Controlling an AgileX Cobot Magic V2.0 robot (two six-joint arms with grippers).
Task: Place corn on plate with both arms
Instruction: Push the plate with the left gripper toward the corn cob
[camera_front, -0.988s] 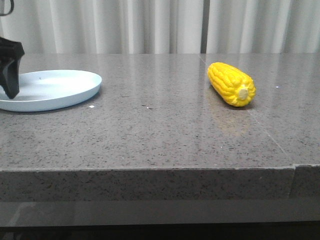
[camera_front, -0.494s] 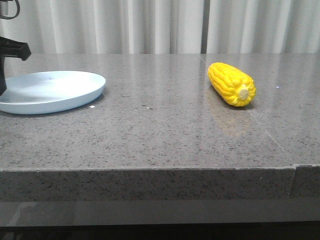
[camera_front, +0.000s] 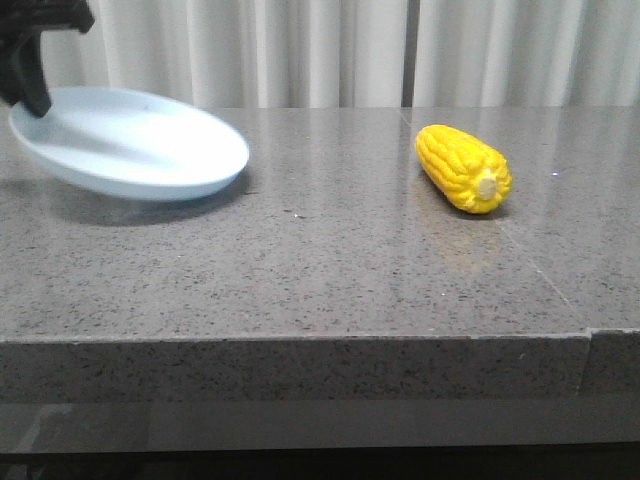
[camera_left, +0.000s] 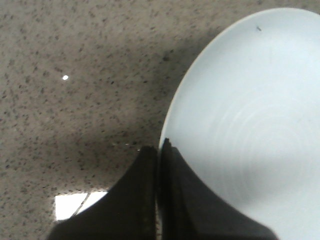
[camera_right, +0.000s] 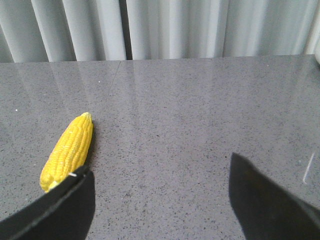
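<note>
One thin rim-pinch by the left pincer (camera_left: 157, 165) is holding the plate (camera_front: 130, 145) tilted above the desk (camera_front: 300, 270), risking slippage, while the right pincer (camera_right: 160, 200) is hanging spread near the corn (camera_front: 463, 167).

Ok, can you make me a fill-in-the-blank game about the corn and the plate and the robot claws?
1. The left claw is pinching the ___ of the plate.
2. The plate is tilted and partly lifted off the ___.
3. The corn is lying on the table, and its colour is ___.
4. The right claw is ___, with nothing between its fingers.

Missing words: rim; table; yellow; open
</note>
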